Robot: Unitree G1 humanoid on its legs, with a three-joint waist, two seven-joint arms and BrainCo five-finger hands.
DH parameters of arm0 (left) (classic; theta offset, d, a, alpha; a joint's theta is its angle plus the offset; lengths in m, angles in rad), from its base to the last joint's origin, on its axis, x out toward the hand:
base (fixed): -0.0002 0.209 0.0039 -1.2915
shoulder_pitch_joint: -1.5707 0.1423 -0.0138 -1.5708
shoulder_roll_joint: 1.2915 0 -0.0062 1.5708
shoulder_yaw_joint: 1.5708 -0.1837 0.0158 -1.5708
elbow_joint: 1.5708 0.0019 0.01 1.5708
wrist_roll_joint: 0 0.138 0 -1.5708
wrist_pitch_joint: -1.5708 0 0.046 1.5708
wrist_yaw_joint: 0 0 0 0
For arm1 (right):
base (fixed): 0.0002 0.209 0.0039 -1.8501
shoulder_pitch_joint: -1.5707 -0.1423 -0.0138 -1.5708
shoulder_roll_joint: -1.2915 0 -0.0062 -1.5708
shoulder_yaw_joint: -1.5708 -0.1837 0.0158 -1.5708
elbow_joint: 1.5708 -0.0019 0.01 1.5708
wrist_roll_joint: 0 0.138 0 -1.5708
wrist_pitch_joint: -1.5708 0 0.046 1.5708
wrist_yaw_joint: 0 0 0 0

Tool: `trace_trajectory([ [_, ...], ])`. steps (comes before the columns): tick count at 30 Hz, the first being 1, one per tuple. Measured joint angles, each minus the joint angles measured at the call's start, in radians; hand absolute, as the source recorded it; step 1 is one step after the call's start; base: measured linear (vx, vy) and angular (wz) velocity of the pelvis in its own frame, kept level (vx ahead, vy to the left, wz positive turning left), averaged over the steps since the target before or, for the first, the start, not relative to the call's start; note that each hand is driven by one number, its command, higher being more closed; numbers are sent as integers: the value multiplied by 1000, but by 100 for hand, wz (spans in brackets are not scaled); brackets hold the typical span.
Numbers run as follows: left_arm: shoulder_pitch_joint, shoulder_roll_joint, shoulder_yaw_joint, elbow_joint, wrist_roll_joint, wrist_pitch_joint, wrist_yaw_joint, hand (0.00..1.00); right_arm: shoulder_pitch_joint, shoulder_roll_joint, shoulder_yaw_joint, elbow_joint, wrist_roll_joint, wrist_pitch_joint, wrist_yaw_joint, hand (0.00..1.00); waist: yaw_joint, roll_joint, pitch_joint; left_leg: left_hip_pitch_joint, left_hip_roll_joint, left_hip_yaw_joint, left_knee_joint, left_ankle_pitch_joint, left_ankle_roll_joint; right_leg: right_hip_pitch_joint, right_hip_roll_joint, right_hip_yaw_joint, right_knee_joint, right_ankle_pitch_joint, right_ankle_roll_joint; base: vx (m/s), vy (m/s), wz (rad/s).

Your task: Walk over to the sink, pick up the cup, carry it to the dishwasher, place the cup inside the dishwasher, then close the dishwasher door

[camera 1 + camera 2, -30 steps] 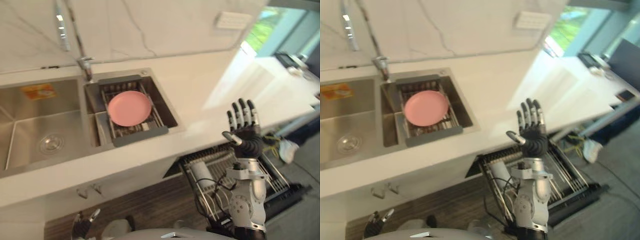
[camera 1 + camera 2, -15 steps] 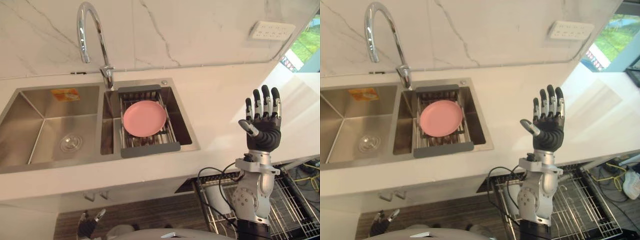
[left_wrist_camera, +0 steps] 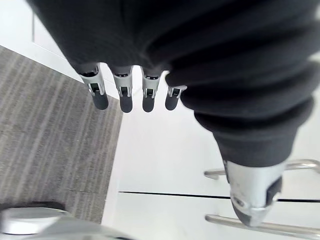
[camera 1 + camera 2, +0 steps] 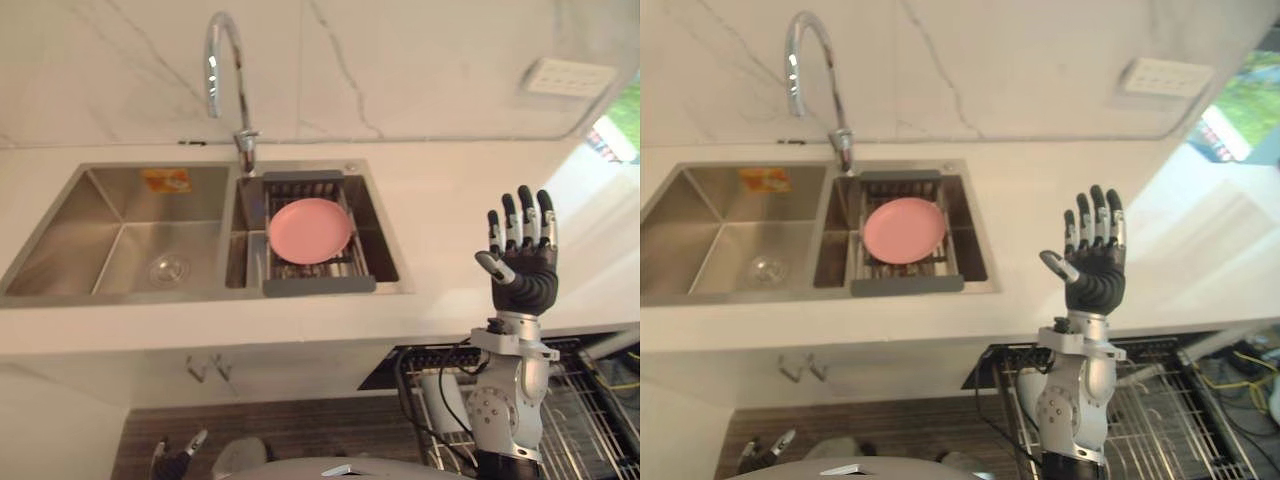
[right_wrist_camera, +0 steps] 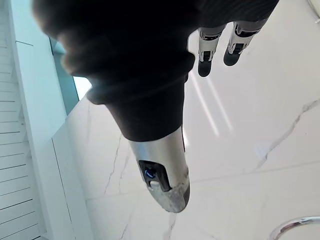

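We find the right hand [image 4: 522, 268] raised, fingers spread, empty, its arm partly masking a pale cup [image 4: 438, 388] in the dishwasher rack [image 4: 1160, 400]. A pink plate [image 4: 310, 230] occupies the sink [image 4: 110, 225]. The left wrist view shows the left hand [image 3: 123, 97] slack, empty.

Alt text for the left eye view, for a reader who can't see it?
The robot's right hand is raised open, fingers straight, before a white counter. A pink plate lies on a grey rack in the steel sink; a wire dishwasher rack stands pulled out below.
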Motion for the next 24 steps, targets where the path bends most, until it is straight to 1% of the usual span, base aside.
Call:
trace_trajectory([
  [1,-1,-2,1,-1,-1,6,0,0,-7,-5,1,0,0,-3,-5,0,9,3,0,-31,1,3,23,-13,0,-5,-15,-2,12,-6,7,12,130,16],
  [2,7,-2,1,-1,-2,14,0,0,-16,-11,0,0,0,-6,-18,0,14,6,3,-52,7,-4,15,-18,0,-7,-27,0,22,-17,17,35,176,1],
  [3,22,-5,9,0,-3,16,1,0,-23,-24,0,0,0,-11,-22,0,14,14,4,-68,20,-16,-21,-13,-7,-2,-43,3,26,-28,33,83,232,-10],
  [4,40,-16,23,0,-6,16,3,0,-26,-37,0,0,0,-19,-22,0,17,27,3,-77,32,-45,-72,-1,-19,1,-53,20,29,-41,53,139,304,-21],
  [5,58,-23,23,1,-10,15,3,0,-29,-44,-1,1,0,-22,-22,0,17,35,2,-67,37,-24,-82,49,-16,1,-63,49,37,-52,72,162,294,-32],
  [6,66,-25,23,2,-11,14,3,0,-30,-42,-1,1,0,-25,-21,0,19,37,2,-60,24,-14,-82,51,-3,-2,-77,67,46,-57,80,188,301,-44],
  [7,71,-25,24,2,-14,13,3,0,-38,-42,4,1,0,-27,-19,0,27,24,3,-56,-3,20,-81,33,26,-8,-109,95,65,-64,100,198,285,-38],
  [8,67,-25,24,2,-23,12,3,0,-44,-42,5,1,0,-31,-18,0,26,11,3,-56,-22,38,-78,21,44,-13,-132,113,80,-72,117,199,283,-29],
  [9,61,-24,24,2,-29,12,3,0,-46,-42,5,2,0,-37,-18,0,25,3,2,-56,-33,48,-76,15,55,-16,-146,119,83,-76,122,226,278,-10],
  [10,49,-19,25,2,-40,11,3,0,-48,-42,4,2,0,-40,-17,0,25,-7,-2,-55,-47,62,-63,-4,83,-18,-162,140,85,-78,124,254,265,-10],
  [11,36,-16,28,2,-44,11,2,0,-49,-42,4,2,0,-39,-17,0,26,-13,-1,-48,-56,73,-46,-23,102,-17,-173,154,97,-78,125,253,243,-14],
  [12,31,-16,30,2,-44,11,2,0,-50,-42,4,3,0,-39,-16,0,27,-15,-1,-39,-62,77,-43,-32,111,-18,-177,163,114,-78,128,282,205,-14],
  [13,22,-10,39,2,-39,10,1,0,-51,-41,3,3,0,-39,-16,0,23,-16,0,-1,-74,79,-55,-50,120,-42,-192,165,223,-90,144,171,112,-12],
  [14,19,-10,39,2,-37,8,1,0,-51,-40,3,3,0,-39,-16,0,22,-16,1,20,-80,80,-72,-52,122,-70,-198,168,303,-96,145,218,117,-9],
  [15,15,-8,39,1,-26,5,1,0,-51,-34,3,3,-1,-39,-16,0,16,-21,3,71,-90,80,-121,-53,124,-143,-210,180,490,-92,140,198,40,21],
  [16,1,3,33,-2,-20,3,3,0,-51,-25,5,3,-1,-41,-17,0,-2,-36,0,119,-103,66,-190,-31,123,-213,-208,192,639,-94,137,239,33,30],
  [17,-1,11,23,-6,-20,0,3,0,-53,-25,10,3,-1,-41,-18,0,-7,-37,3,141,-104,71,-222,-13,114,-242,-204,186,679,-100,126,192,-15,43],
  [18,-8,20,15,-9,-20,-3,4,0,-61,-23,17,2,-3,-42,-17,0,-16,-46,-2,164,-103,68,-260,12,115,-275,-195,163,699,-111,105,200,-61,32],
  [19,-26,24,15,-14,-21,-2,12,0,-77,-22,19,3,-5,-43,-17,0,-23,-53,-1,180,-100,58,-285,36,120,-319,-174,141,670,-121,84,196,-77,42],
  [20,-35,25,17,-13,-21,2,29,0,-98,-22,19,3,-5,-45,-18,0,-26,-65,2,185,-97,49,-287,40,113,-342,-156,106,577,-96,52,192,-110,28],
  [21,-33,32,17,-19,-20,1,31,0,-111,-20,21,4,-6,-46,-19,0,-19,-72,3,183,-102,51,-285,38,106,-342,-147,90,482,-24,33,109,-95,1],
  [22,-37,30,18,-28,-18,3,31,0,-139,-21,32,25,-13,-48,-19,0,-12,-65,16,181,-98,47,-274,34,97,-303,-132,68,401,-15,29,66,-121,-32],
  [23,-26,24,17,-41,-18,6,31,0,-162,-21,46,51,-14,-46,-20,0,-7,-54,13,183,-81,54,-262,26,86,-255,-115,65,315,-9,32,16,-101,-35],
  [24,-24,23,17,-42,-18,8,33,0,-155,-21,48,55,-14,-46,-20,0,-6,-53,13,186,-74,55,-251,18,80,-233,-105,65,274,-7,37,-49,-101,-26],
])
